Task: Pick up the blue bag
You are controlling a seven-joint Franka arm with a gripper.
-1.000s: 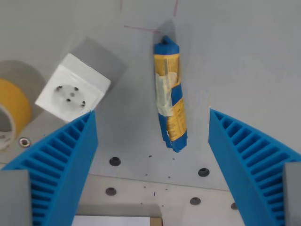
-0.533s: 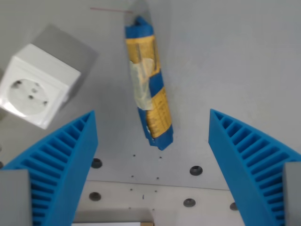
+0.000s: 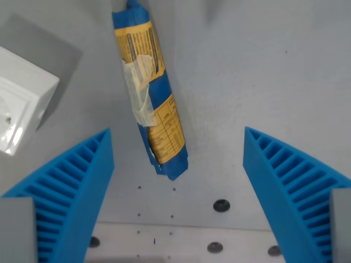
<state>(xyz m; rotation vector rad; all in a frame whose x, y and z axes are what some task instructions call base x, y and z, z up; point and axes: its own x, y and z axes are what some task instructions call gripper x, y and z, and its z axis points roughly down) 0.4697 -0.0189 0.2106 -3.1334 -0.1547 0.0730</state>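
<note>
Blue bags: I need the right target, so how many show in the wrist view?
1. The blue bag lies on the grey table, left of centre, between the open fingers; its top end is cropped.

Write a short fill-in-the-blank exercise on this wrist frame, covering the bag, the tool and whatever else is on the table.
1. The blue bag carries a large label coloured ____.
2. The tool has its two blue ribbed fingers spread ____, holding nothing.
3. The white socket box lies at the wrist view's ____ edge.
4. The bag's lower end lies nearer the finger on the wrist view's ____.

Missing words: yellow; open; left; left
</note>
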